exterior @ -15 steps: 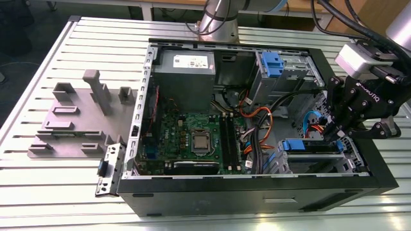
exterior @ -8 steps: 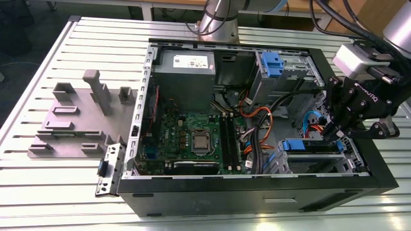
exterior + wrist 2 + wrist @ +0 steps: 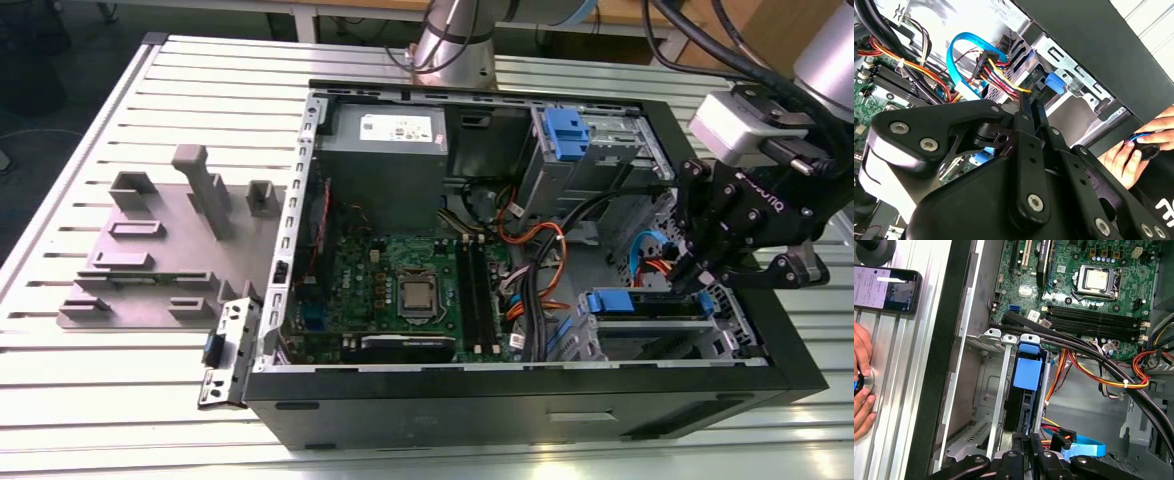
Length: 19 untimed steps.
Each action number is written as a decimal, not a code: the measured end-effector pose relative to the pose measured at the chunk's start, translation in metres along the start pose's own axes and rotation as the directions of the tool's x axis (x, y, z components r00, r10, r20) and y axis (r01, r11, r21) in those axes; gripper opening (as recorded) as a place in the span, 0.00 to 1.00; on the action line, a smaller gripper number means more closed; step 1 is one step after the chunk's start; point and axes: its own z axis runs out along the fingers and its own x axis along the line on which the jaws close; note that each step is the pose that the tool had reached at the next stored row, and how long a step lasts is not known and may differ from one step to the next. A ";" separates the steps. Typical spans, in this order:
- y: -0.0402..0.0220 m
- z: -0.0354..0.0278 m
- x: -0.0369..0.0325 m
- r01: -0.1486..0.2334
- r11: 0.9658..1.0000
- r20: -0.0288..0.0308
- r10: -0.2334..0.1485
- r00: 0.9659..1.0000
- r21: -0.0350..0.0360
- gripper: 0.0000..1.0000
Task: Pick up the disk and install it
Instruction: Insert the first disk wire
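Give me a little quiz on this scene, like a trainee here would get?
1. True or false: the black metal computer case lies with its side open, so the green circuit board shows.
2. In the first wrist view, the tool is nearest to:
A. the grey power supply box
B. the blue-framed disk in the metal drive cage
C. the square silver processor
3. In the first wrist view, which dark flat rectangular device lies on the slatted metal table near the person's hand?

Key: 1. True. 2. B. 3. A phone.
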 end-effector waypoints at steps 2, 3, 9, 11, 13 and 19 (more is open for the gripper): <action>0.0000 0.0000 0.0000 0.000 1.000 0.000 0.000 1.000 0.000 0.17; 0.0000 0.0000 0.0000 0.000 1.000 0.000 0.000 1.000 0.000 0.17; 0.0000 0.0002 -0.0001 -0.014 1.000 0.002 0.014 1.000 0.000 0.17; 0.0000 0.0007 -0.0001 -0.034 0.999 0.005 0.034 0.999 -0.002 0.17; -0.0001 0.0011 -0.0001 -0.050 0.999 0.005 0.050 0.999 -0.002 0.17; 0.0026 0.0020 -0.0006 -0.063 0.998 0.009 0.062 0.998 0.013 0.17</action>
